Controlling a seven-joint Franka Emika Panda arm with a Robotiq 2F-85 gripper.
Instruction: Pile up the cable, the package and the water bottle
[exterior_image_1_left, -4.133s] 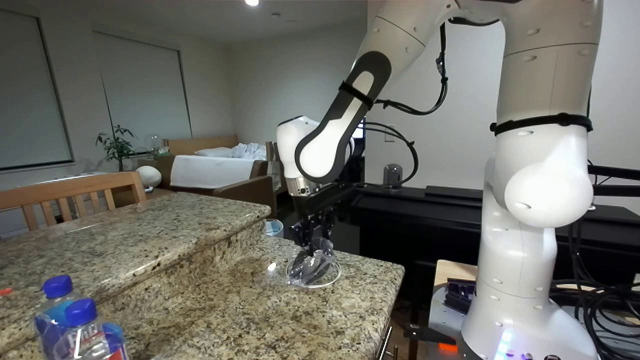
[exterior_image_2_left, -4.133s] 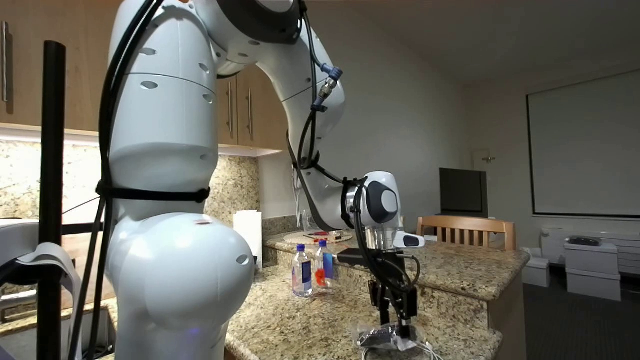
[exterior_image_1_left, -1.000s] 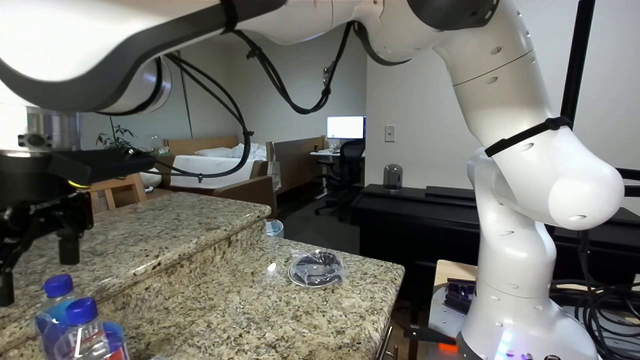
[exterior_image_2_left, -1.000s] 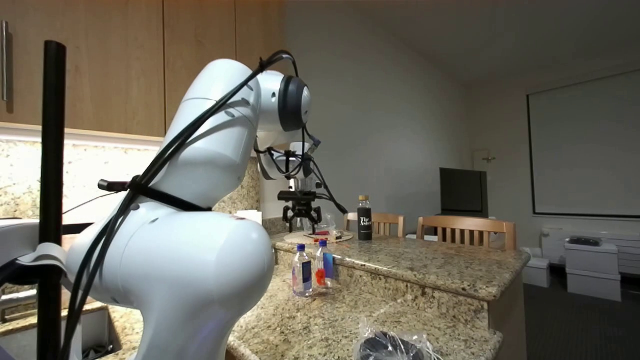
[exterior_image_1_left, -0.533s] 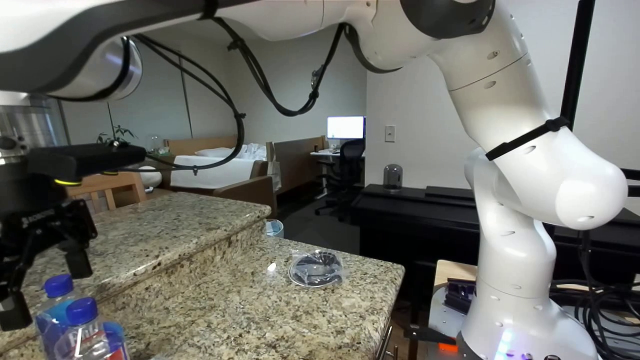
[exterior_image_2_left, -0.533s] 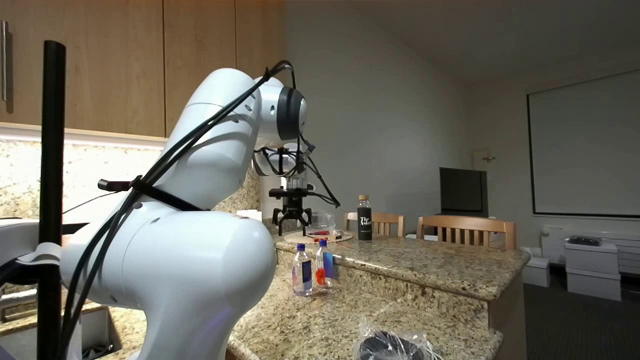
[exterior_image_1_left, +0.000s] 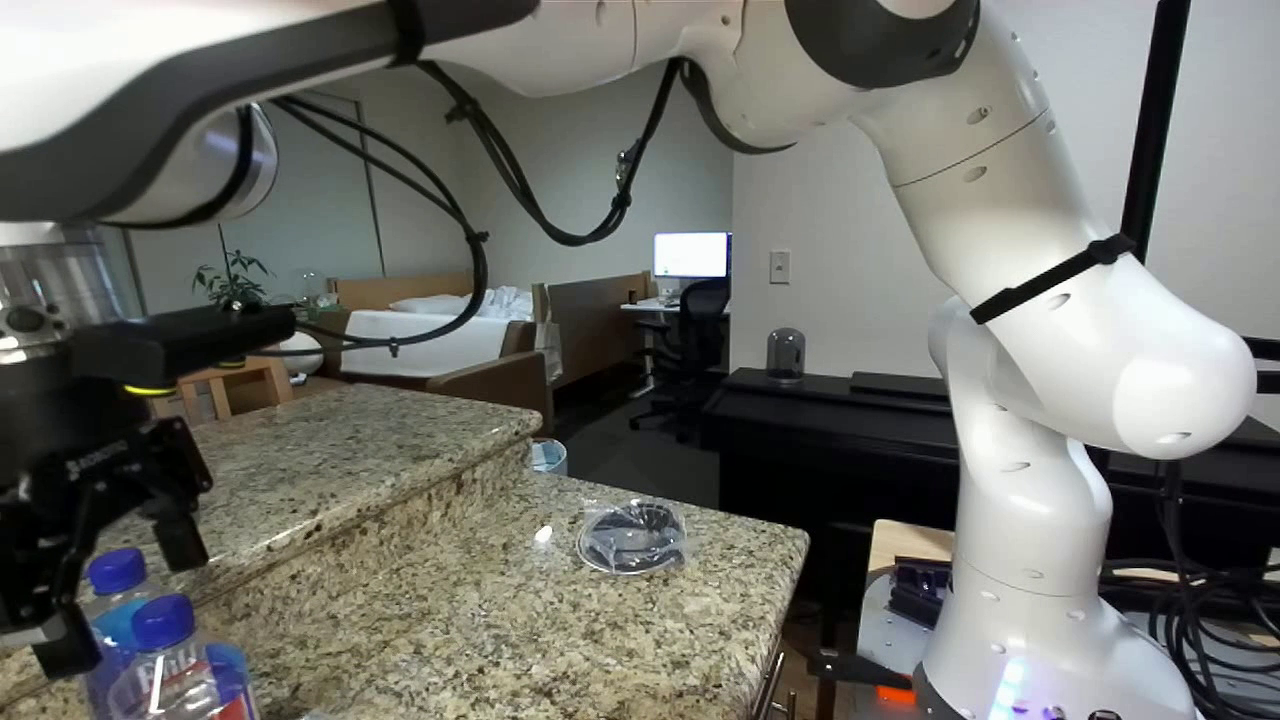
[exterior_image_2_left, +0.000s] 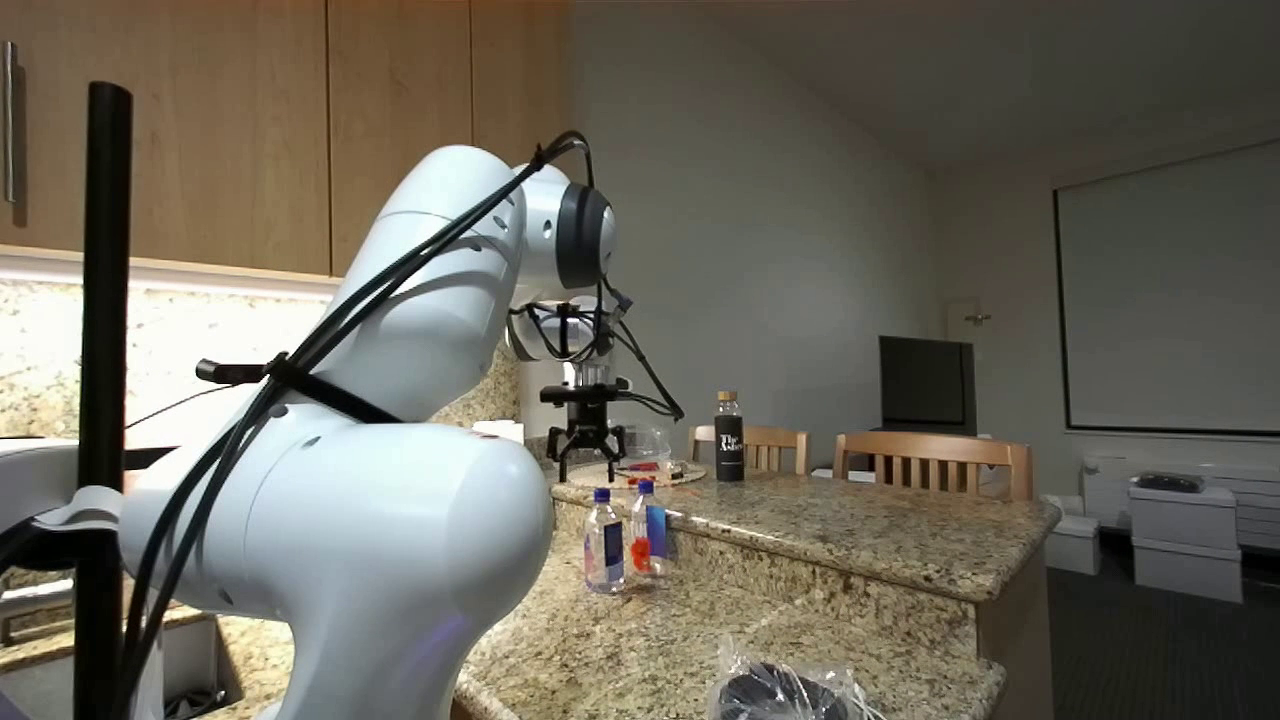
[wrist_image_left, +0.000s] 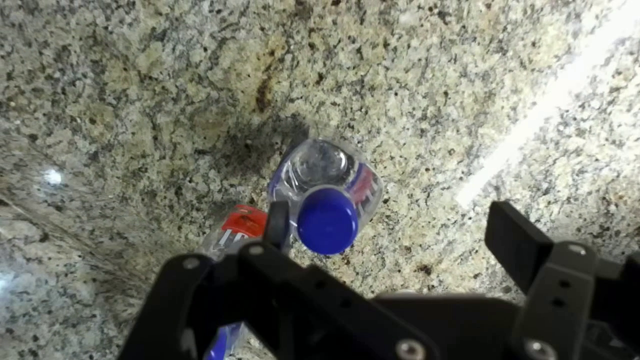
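The dark package (exterior_image_1_left: 640, 530), in clear crinkled plastic, lies on the surface (exterior_image_1_left: 560, 630), the white cable (exterior_image_1_left: 618, 572) curving along its edge. Well apart, a clear, blue-capped water bottle (exterior_image_2_left: 604, 550) stands upright just beside a similar bottle (exterior_image_2_left: 651, 532).

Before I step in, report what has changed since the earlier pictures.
The claw has let go of the package, which lies on the counter, and swung away along the counter to the two water bottles, where it hangs open. Both bottles stand upright, as before.
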